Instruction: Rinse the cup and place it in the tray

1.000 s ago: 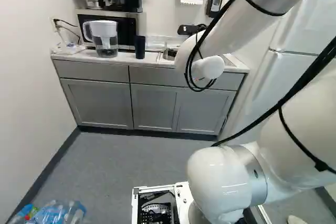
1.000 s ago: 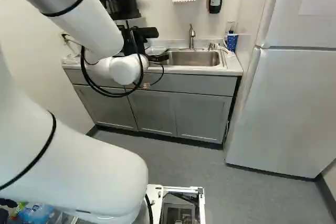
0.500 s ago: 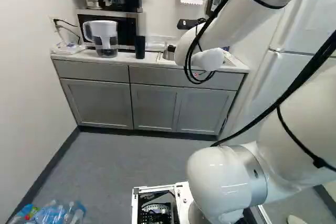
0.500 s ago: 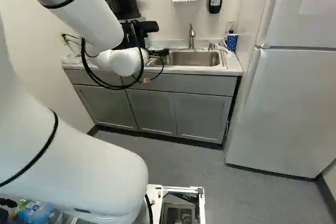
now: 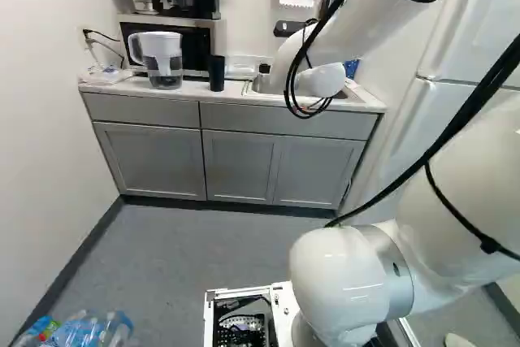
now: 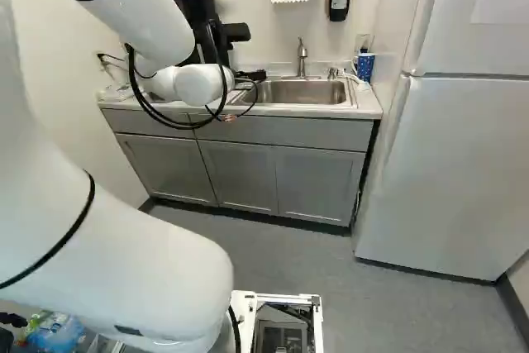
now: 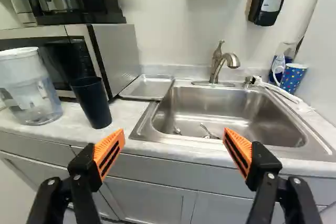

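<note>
Before the counter (image 7: 131,109), the claw (image 6: 252,76) is released, its orange-padded fingers spread wide. Just ahead of one finger, the dark cup (image 7: 93,106) stands upright on the counter: tall, plain, narrowing toward the base, mouth up, interior too dark to read. A clear pitcher (image 7: 31,95) with white lid stands near it. Sink (image 7: 220,109) noted ahead, between the fingers' lines. Farther from the claw, between cup and faucet (image 7: 216,67): tray (image 7: 148,86), metal, shallow, rectangular.

pitcher (image 7: 31,90) left of cup (image 7: 93,103) | tray (image 7: 147,86) behind-right of cup, beside sink (image 7: 210,106) | faucet (image 7: 216,67) behind sink
</note>
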Controlling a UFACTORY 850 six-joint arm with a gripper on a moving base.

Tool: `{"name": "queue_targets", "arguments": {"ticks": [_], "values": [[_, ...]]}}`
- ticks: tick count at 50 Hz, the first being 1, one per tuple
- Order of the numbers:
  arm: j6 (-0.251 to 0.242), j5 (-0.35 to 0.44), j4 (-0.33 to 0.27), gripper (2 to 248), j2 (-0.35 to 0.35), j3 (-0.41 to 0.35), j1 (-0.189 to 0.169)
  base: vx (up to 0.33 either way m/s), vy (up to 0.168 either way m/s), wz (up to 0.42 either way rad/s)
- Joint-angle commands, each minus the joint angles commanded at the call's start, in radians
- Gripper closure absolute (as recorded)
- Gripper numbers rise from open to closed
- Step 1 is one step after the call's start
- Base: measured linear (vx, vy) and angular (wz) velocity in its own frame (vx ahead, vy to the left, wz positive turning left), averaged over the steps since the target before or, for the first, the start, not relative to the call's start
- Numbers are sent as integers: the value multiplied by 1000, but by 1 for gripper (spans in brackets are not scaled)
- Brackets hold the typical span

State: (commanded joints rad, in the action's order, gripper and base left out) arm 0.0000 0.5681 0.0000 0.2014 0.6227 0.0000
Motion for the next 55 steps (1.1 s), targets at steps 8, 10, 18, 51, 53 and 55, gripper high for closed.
{"name": "queue_targets", "arguments": {"ticks": [8, 10, 18, 51, 53, 55], "values": [[0, -5, 0, 3, -6, 23, 0, 0, 0, 0], [0, -5, 0, 3, -8, 29, 0, 0, 0, 0], [0, -5, 0, 3, -15, 52, 0, 0, 0, 0], [0, -5, 0, 3, -34, 124, 0, 0, 0, 0], [0, -5, 0, 3, -34, 124, 0, 0, 0, 0], [0, -5, 0, 3, -34, 124, 0, 0, 0, 0]]}}
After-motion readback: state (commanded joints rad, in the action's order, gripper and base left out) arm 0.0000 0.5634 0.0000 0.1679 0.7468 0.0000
